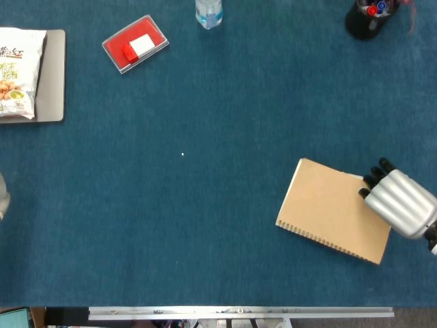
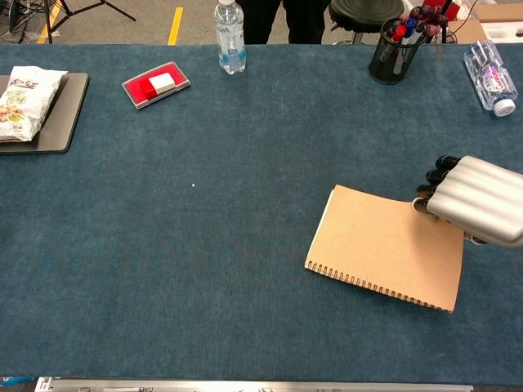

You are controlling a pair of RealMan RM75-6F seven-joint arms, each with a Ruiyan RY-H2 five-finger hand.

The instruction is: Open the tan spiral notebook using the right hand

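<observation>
The tan spiral notebook [image 1: 331, 208] [image 2: 384, 249] lies closed on the blue table at the near right, its spiral along the near edge. My right hand [image 1: 399, 203] [image 2: 478, 200], silver with dark fingers, sits over the notebook's far right corner with its fingers curled down onto the cover edge. Whether a thumb is under the cover is hidden. A pale sliver at the left edge of the head view may be my left hand [image 1: 2, 195]; its fingers do not show.
A red case [image 1: 135, 44] and a water bottle [image 2: 230, 36] stand at the back. A snack bag on a dark tray [image 2: 61, 114] is at the far left. A pen cup [image 2: 392, 51] and a lying bottle [image 2: 489, 77] are at the back right.
</observation>
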